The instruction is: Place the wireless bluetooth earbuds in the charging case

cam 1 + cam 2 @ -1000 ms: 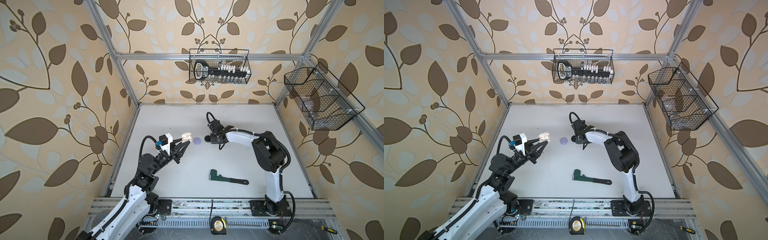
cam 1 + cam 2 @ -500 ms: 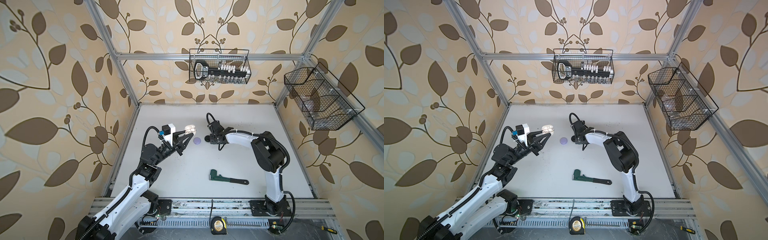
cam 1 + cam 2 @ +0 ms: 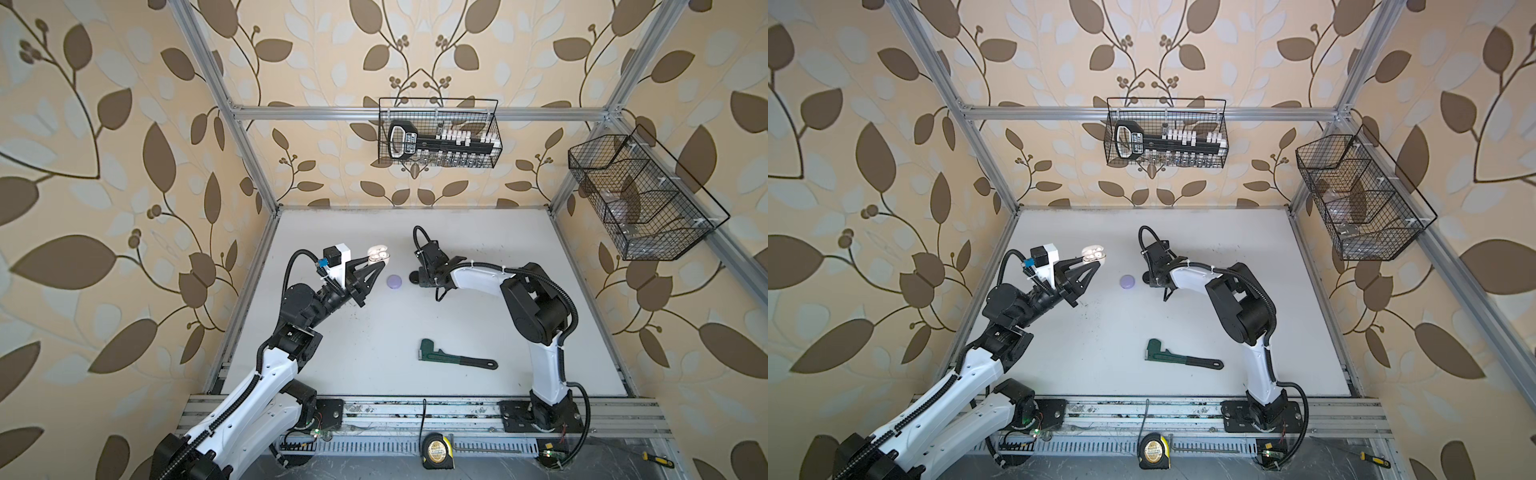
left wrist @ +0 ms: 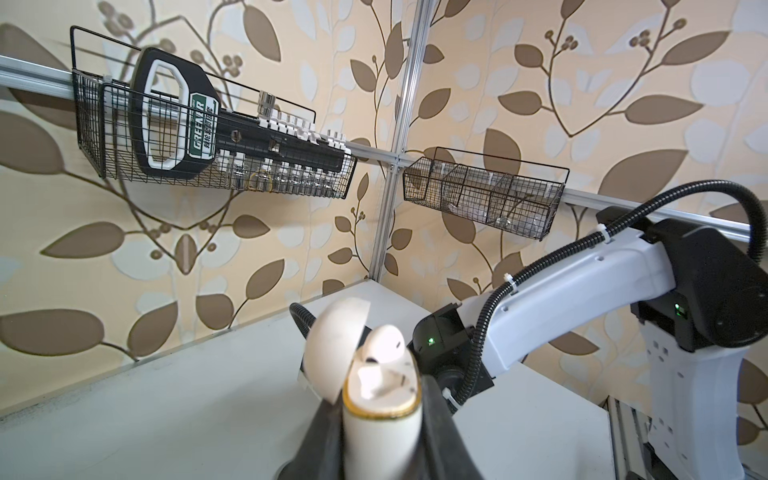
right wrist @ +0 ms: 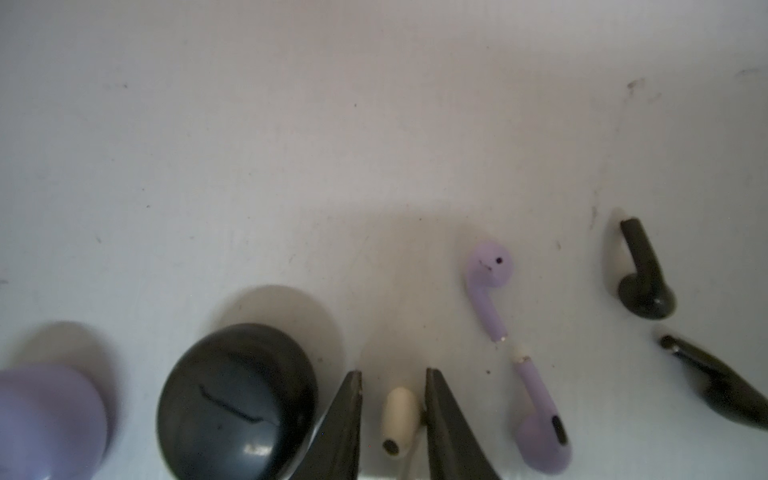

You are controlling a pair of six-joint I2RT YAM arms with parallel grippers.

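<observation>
While left pincer (image 3: pixel 376 263) clamps glossy white case (image 4: pixel 380 432), right pincer (image 5: pixel 392 374) straddles smooth cream earbud (image 5: pixel 400 415), jaws slightly parted.

Left arm (image 3: pixel 270 370) stretched forward, wrist raised. My left gripper (image 3: pixel 376 262) is in the air just left of the lavender case (image 3: pixel 394 281), jaws clamped on the open white case (image 3: pixel 378 254). Right arm (image 3: pixel 536 307) folded at the elbow, forearm roughly level. My right gripper (image 5: pixel 392 373) points down just right of the lavender case, jaws parted astride a white earbud (image 5: pixel 400 415). Pad contact unclear, wrist view is blurry.
</observation>
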